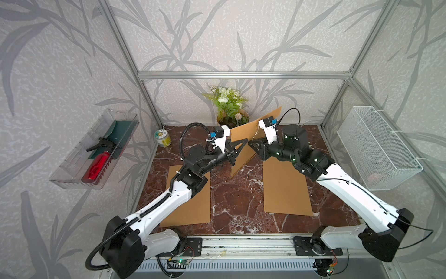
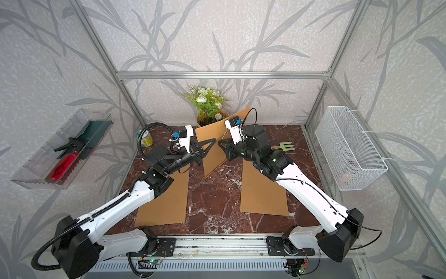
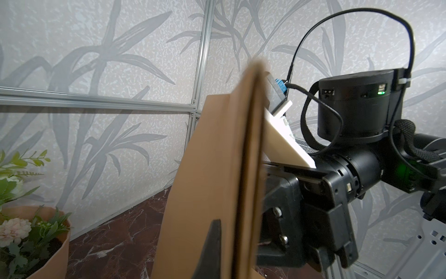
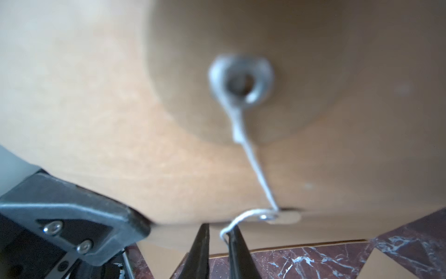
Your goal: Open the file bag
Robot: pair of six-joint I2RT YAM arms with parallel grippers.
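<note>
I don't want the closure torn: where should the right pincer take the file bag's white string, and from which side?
Probably the slack tail of the white string past the small disc, not the taut run to the eyelet. Come at the flap face: the left pincer holds the file bag upright, so the tail curls off the paper toward the right pincer.

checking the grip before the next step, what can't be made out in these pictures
Right wrist view: whether the right gripper pinches the string; close-up blur, and the string's end vanishes beside a finger.
Left wrist view: one finger of the left gripper, behind the file bag.
Both top views: the pinkish thing in the wire basket, veiled by mesh, too small.
</note>
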